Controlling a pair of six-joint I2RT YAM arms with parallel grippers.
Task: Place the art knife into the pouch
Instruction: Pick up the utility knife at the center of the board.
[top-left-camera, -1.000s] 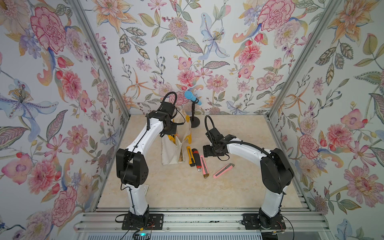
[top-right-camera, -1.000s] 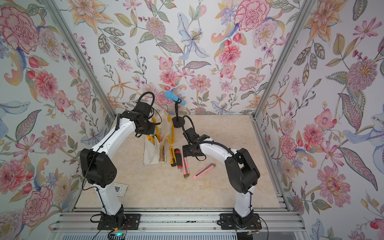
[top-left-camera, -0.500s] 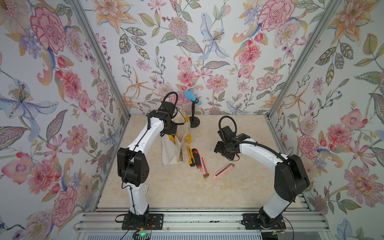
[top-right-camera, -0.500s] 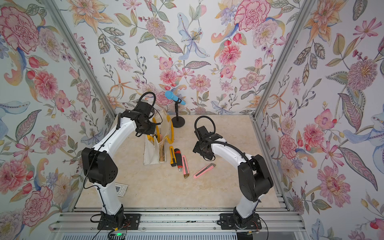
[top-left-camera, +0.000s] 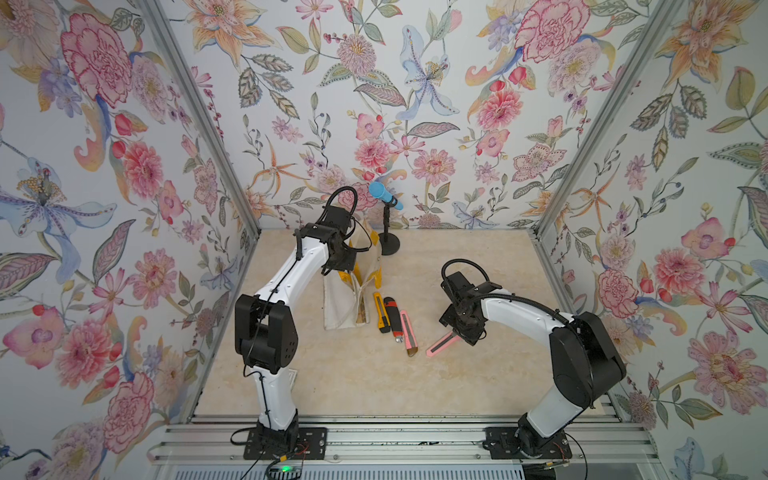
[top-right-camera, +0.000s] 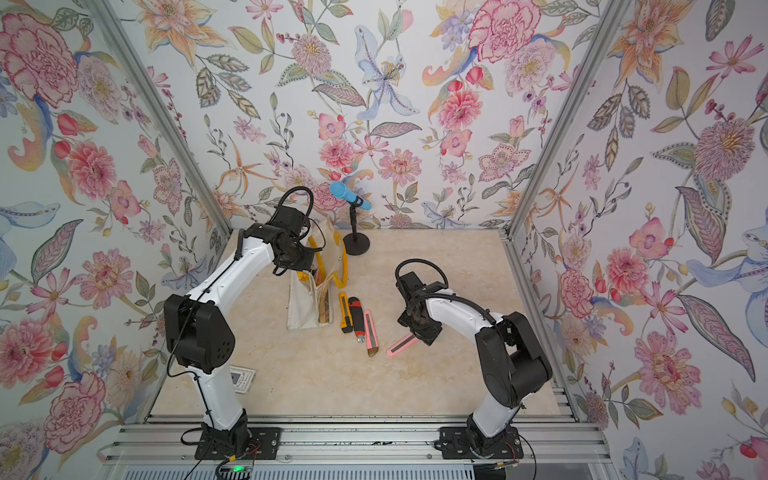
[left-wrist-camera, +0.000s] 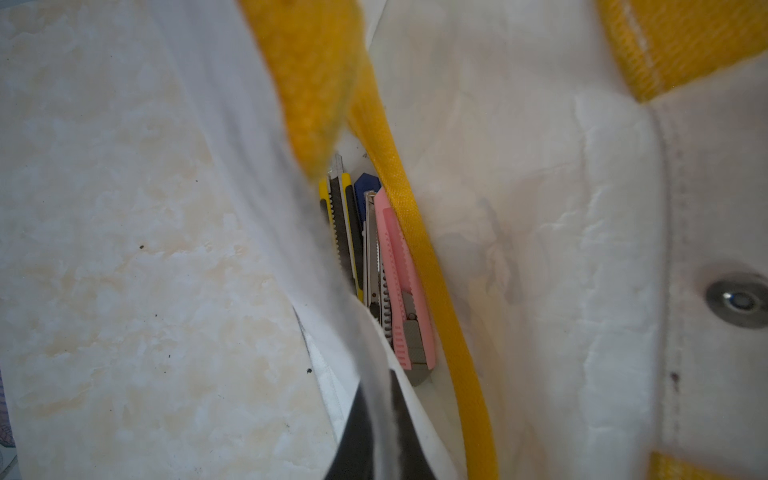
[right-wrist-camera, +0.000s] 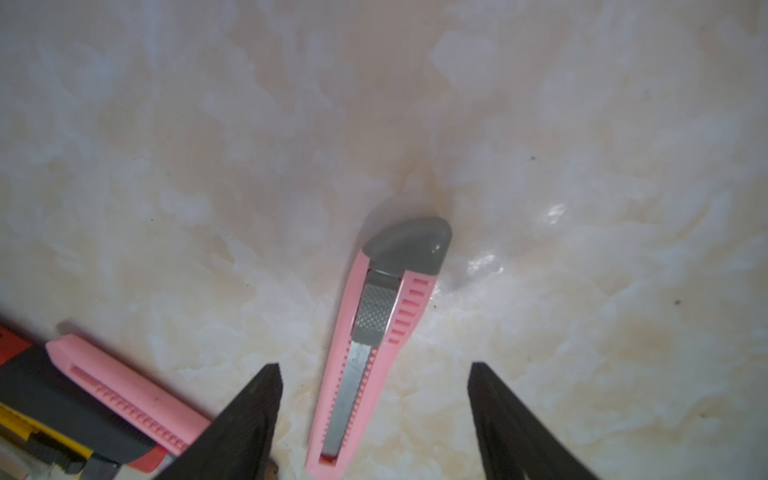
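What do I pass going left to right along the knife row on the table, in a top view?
pouch → yellow knife → black-and-red knife → pink knife → second pink knife, lying apart from the row at an angle. The arms overlap these, so they are left out.

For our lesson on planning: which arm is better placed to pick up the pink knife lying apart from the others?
Right. The right arm's fingers stand open either side of that pink knife. The left arm's fingers are shut on the pouch, holding its mouth up.
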